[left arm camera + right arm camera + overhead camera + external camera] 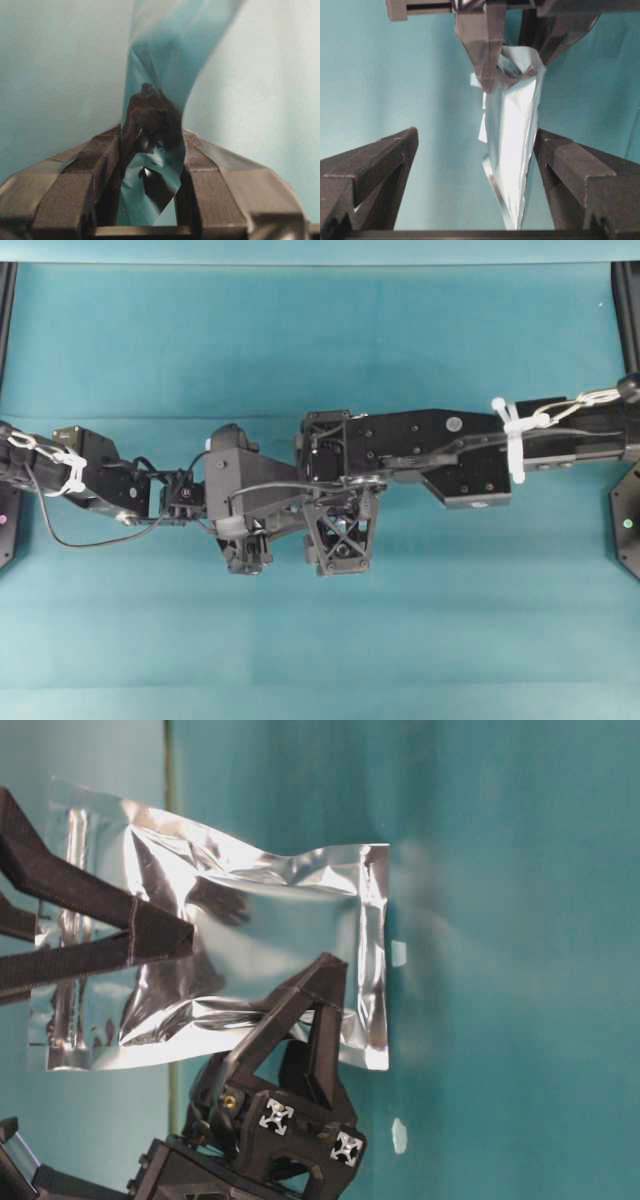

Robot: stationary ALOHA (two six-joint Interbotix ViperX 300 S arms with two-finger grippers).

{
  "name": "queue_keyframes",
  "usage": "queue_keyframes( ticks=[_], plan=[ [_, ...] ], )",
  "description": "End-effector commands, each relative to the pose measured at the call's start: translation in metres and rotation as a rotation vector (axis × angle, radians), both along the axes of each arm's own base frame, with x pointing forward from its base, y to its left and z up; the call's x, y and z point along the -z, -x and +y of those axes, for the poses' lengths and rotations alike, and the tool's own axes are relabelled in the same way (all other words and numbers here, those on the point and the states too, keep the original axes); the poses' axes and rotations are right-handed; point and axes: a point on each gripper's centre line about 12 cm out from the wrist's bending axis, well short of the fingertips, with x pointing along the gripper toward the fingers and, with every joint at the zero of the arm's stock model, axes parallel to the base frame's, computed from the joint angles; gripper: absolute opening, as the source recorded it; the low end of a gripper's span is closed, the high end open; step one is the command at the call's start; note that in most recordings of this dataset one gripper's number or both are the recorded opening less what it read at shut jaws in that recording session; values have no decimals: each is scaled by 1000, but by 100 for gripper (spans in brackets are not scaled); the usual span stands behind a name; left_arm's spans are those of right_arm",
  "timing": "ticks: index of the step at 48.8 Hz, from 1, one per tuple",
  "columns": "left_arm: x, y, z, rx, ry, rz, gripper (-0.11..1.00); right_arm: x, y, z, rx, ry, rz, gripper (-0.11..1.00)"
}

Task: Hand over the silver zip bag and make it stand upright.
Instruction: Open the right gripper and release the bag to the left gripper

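One teal table [150,340] fills every view, and two black arms meet over its middle in the overhead view. The right arm [470,445] comes in from 3 o'clock; the left arm [110,485] comes in from 9 o'clock. Their wrists overlap at the centre, hiding what lies beneath them from above.

There is one silver zip bag [270,935], crinkled and shiny, seen broadside in the table-level view. It is upright on the table, held by the left arm alone. In the right wrist view the same bag [512,150] shows edge-on, reaching from 12 o'clock down toward 6 o'clock.

The left gripper [150,172] is clenched on the bag: its two fingers press the foil from 9 and 3 o'clock, and the bag twists upward between them toward 12 o'clock. In the right wrist view this gripper [517,62] pinches the bag's top edge.

The right gripper [475,175] has released: its two fingers stand wide at 8 and 4 o'clock. The bag passes between them, clear of the 8 o'clock finger and close against the 4 o'clock one; whether it touches is unclear.
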Motion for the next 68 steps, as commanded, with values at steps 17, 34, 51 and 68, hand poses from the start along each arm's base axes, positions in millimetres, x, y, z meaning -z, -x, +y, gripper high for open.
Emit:
queue_keyframes(
  ticks=[17,34,51,68],
  plan=[
    [0,1,-2,6,-1,3,31,-40,11,-11,12,51,-78,97],
    [0,1,-2,7,-1,3,31,-78,37,-16,61,40,-162,97],
    [1,2,-3,10,-2,6,31,-92,66,-11,131,2,-272,97],
    [2,3,-3,11,-3,9,31,-97,92,-7,215,-69,-432,97]
  ],
)
